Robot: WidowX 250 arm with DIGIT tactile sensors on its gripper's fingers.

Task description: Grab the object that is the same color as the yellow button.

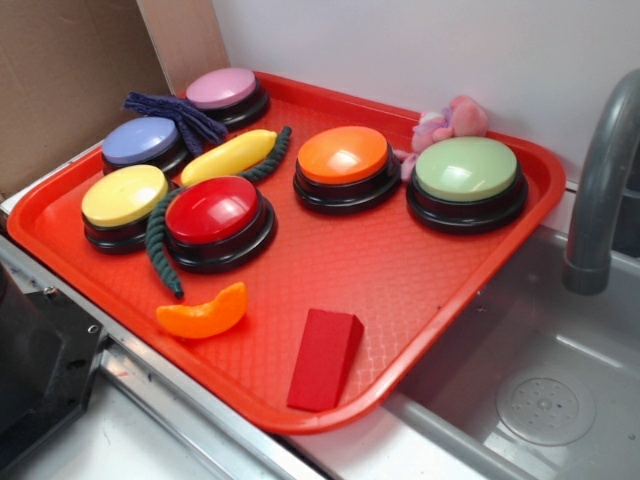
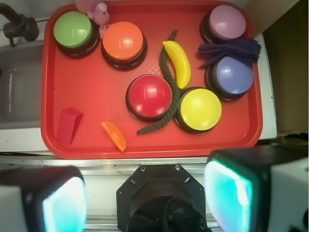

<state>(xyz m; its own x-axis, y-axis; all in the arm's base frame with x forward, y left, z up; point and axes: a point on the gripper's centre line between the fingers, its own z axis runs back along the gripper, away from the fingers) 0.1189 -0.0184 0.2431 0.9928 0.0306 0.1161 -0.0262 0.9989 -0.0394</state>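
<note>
**A:** What am I looking at on your feed?

**B:** I'm viewing a red tray (image 1: 470,300) that is sitting beside a sink (image 1: 540,400). In the exterior view the yellow banana toy (image 1: 228,157) is lying in the upper left part of the frame, slanting between the purple button (image 1: 143,142) and the red button (image 1: 213,212). The yellow button (image 1: 124,197) is sitting at the left edge of the tray, just below the toy.

**A:** Is anything touching the toy?

**B:** A dark green rope (image 1: 160,240) is running along its side and curling around the red button. A dark purple cloth (image 1: 172,112) is lying just above it, draped between the purple button and the pink button (image 1: 222,90).

**A:** And the gripper?

**B:** From the wrist camera I'm seeing the gripper (image 2: 145,198) spread wide, its two fingers (image 2: 63,205) filling the bottom corners of the frame. It's hanging high over the near edge of the tray, holding nothing, well apart from the toy (image 2: 177,63), which is showing right of centre in the upper half.

**A:** Other items?

**B:** An orange button (image 1: 343,157), a green button (image 1: 466,170), a pink plush (image 1: 447,122), an orange wedge (image 1: 203,314) and a red block (image 1: 324,358).
</note>
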